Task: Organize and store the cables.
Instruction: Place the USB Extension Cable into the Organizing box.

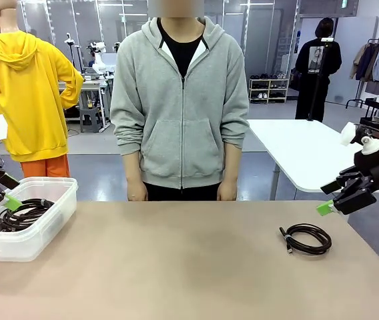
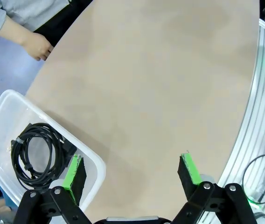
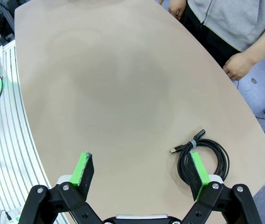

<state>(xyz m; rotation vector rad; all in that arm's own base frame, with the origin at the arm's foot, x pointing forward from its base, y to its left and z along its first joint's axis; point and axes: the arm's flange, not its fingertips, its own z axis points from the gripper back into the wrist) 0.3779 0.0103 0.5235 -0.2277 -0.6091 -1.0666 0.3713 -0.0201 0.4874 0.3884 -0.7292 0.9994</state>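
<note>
wide bare table [image 1: 176, 267] in the middle, plastic bin [image 1: 43, 227] at left edge, coiled cable [image 1: 306, 238] at right

- A robotics lab or test hall: beyond the gripper [image 1: 326, 200], glass partitions [image 1: 76, 23]
- A robot workbench [image 1: 89, 90] farther back
- A shoe rack [image 1: 267, 87], a clothes rail [image 1: 376, 57]

The table [image 1: 176, 267] is a plain, matte beige-brown. A black coiled cable [image 1: 305, 238] lies on it, and more black cables [image 1: 21, 213] sit in a translucent white bin [image 1: 43, 233]. Each black end effector carries bright green pads [image 3: 85, 169], and the person wears a grey zip hoodie [image 1: 179, 107] over black.
</note>
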